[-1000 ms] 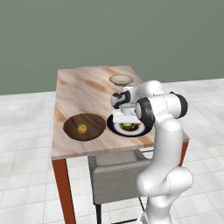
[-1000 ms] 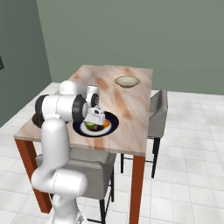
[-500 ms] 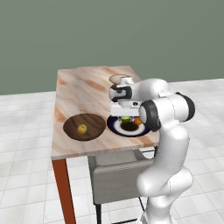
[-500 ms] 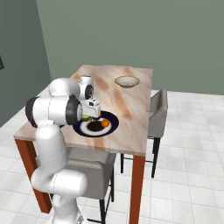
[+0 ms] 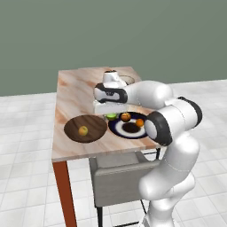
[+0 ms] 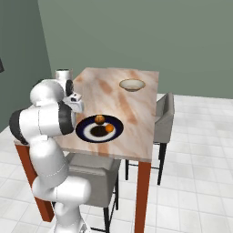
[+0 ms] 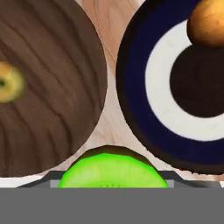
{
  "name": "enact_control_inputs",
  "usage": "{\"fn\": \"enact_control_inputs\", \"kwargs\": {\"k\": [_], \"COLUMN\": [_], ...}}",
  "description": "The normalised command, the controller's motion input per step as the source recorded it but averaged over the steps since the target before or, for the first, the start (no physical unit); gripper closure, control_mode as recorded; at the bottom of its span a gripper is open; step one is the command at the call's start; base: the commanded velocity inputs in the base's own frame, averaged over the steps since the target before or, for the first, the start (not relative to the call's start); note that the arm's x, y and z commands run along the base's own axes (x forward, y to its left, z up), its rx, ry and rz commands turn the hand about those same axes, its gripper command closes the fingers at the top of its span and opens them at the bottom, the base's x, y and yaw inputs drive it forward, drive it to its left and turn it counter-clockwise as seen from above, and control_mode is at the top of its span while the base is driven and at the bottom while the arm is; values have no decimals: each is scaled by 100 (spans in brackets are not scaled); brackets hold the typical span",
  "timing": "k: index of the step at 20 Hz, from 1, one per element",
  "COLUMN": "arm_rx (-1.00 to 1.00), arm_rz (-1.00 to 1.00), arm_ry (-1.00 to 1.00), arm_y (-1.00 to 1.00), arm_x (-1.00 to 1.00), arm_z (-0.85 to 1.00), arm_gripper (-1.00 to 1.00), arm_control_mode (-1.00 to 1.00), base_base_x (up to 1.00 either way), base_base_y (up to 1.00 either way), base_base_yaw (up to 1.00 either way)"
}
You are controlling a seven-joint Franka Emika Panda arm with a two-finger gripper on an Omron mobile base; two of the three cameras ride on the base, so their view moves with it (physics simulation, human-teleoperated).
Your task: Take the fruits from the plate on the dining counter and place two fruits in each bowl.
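My gripper point(image 5: 111, 113) is shut on the green fruit point(image 5: 111, 116) point(image 7: 112, 171), held low over the strip of dining counter point(image 7: 112, 26) between the wooden bowl and the plate. The dark brown bowl point(image 5: 75, 126) point(image 7: 52, 96) lies to the left with the yellow fruit point(image 5: 83, 130) point(image 7: 8, 83) in it. On the navy-and-white plate point(image 5: 119, 127) point(image 6: 86, 132) point(image 7: 153, 83) rest two orange fruits point(image 5: 126, 117) point(image 5: 140, 123) point(image 6: 99, 119) point(image 6: 109, 128). The cream bowl point(image 6: 132, 84) point(image 5: 128, 80) stands further back on the counter.
A grey chair point(image 5: 117, 177) is tucked under the counter's near side, and another point(image 6: 164, 119) stands at its right side. The counter's near edge point(image 5: 102, 154) runs just below the plate and the wooden bowl. Green walls stand behind.
The gripper closed on the green fruit over the plate, lifted it off and carried it left to the gap beside the wooden bowl. The arm swung left with it.
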Motion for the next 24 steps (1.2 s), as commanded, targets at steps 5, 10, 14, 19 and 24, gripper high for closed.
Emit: {"fn": "enact_control_inputs", "kwargs": {"k": [5,10,14,19,24], "arm_rx": [0,-2,-1,0,0], "arm_rz": [26,10,0,0,0], "arm_ry": [-6,-3,0,0,0], "arm_y": [81,37,2,11,26], "arm_x": [15,61,59,9,0], "arm_z": [0,-15,-56,-44,-2], "arm_gripper": [100,100,100,100,100], "arm_control_mode": [-100,-100,-100,-100,-100], "base_base_x": [0,0,0,0,0], "base_base_y": [0,0,0,0,0], "base_base_yaw": [0,0,0,0,0]}}
